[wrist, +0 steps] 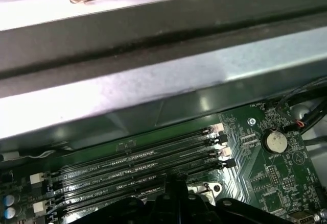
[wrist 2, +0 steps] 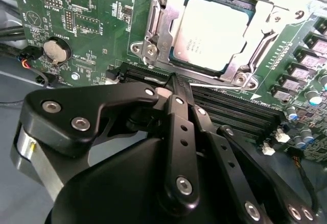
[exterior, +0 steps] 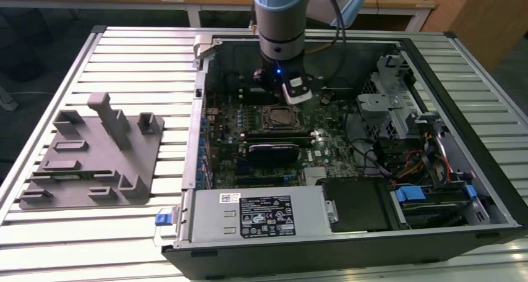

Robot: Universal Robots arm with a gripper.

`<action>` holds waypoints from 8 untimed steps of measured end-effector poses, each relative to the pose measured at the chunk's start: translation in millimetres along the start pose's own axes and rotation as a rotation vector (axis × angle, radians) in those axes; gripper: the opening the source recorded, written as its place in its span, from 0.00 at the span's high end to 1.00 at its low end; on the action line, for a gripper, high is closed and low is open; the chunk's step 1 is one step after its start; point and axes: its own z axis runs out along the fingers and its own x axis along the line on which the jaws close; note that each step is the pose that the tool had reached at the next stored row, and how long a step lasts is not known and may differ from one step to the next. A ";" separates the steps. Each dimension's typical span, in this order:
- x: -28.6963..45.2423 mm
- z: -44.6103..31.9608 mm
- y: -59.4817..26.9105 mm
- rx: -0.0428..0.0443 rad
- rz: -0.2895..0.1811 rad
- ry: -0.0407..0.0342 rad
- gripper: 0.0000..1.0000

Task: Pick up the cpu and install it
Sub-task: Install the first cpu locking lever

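Note:
The cpu [wrist 2: 212, 32], a flat square chip with a shiny silver top, lies inside the metal frame of the motherboard socket [wrist 2: 153, 35]. In the exterior view the socket [exterior: 281, 116] sits mid-board in the open computer case, just in front of the arm's wrist [exterior: 279, 78]. My gripper [wrist 2: 173, 81] is shut, its black fingers meeting in a point with nothing between them. The tip hovers over the black memory slots [wrist 2: 230, 112] beside the socket, a short way from the cpu and not touching it. The first wrist view shows the gripper [wrist: 173, 183] over those slots [wrist: 133, 165].
A black finned block [exterior: 272, 152] lies on the board near the socket. A power supply [exterior: 247, 214], a drive cage [exterior: 392, 102] and cables [exterior: 412, 164] stand inside the case walls. A grey fixture [exterior: 91, 158] rests on the slatted table at the exterior view's left. A coin battery [wrist 2: 55, 50] is nearby.

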 end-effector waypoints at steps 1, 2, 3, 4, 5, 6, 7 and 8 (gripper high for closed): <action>0.8 0.1 0.2 0.0002 0.004 -0.0013 0.89; 1.4 0.1 0.4 0.0005 0.007 -0.0023 0.89; 2.0 0.2 0.6 0.0007 0.011 -0.0033 0.89; 2.4 0.2 0.8 0.0010 0.014 -0.0042 0.89; 2.8 0.3 1.1 0.0012 0.017 -0.0050 0.89; 3.1 0.4 1.4 0.0015 0.020 -0.0058 0.89; 3.4 0.6 1.8 0.0016 0.023 -0.0065 0.89; 3.6 0.8 2.2 0.0018 0.025 -0.0071 0.89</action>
